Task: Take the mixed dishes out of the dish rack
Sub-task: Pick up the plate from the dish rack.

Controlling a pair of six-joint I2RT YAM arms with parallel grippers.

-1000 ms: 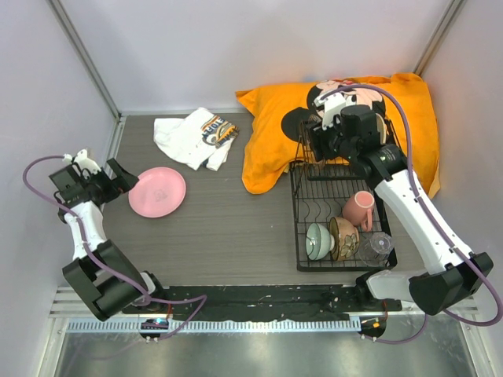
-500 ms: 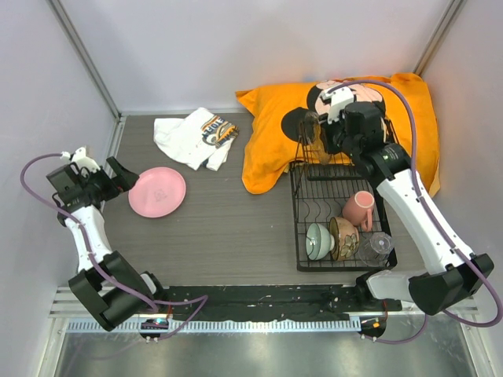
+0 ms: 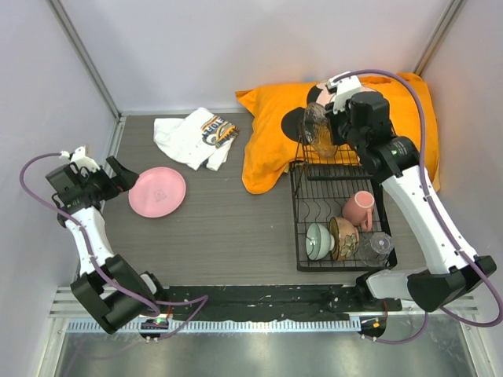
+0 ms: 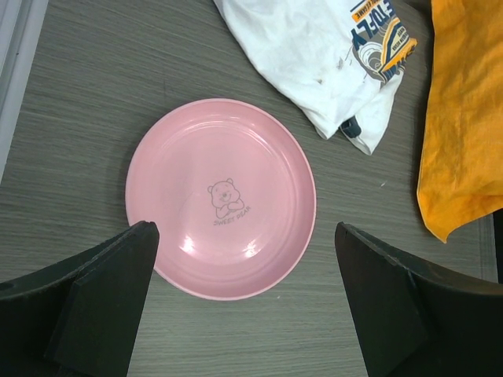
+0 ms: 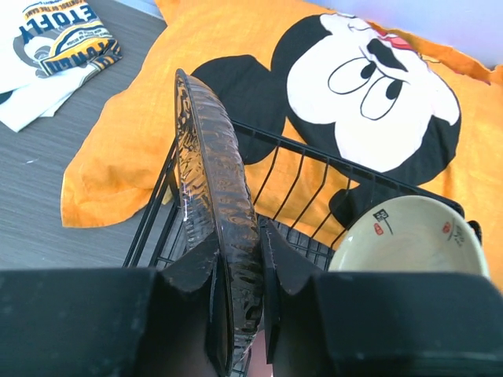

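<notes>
**Handling of the gripped dish**

The right pincer (image 5: pixel 236 243) is pressed together on a brownish textured plate (image 5: pixel 208 157). The plate is pinched across its rim and stands on edge over the far end of the dish rack (image 3: pixel 297 228). Whether its lower edge is clear of the wires cannot be told.

- The plate appears to be translucent glass and is judged to be rigid, brittle and fairly light.
- Its ribbed surface is expected to give some purchase, but a rim grip leaves it free to pivot.
- A hold low on the rim, with the plate kept vertical, is advised.
- Contact with the tan dish (image 5: pixel 409 236) just beside it is to be avoided.

The left pincer (image 4: pixel 242 236) is spread wide above the pink plate (image 4: pixel 220 196), which lies flat on the tabletop (image 4: pixel 78 94).

The mug (image 3: pixel 357 208), two bowls (image 3: pixel 318 239) and a glass (image 3: pixel 376 247) are seated at the rack's near end.
</notes>
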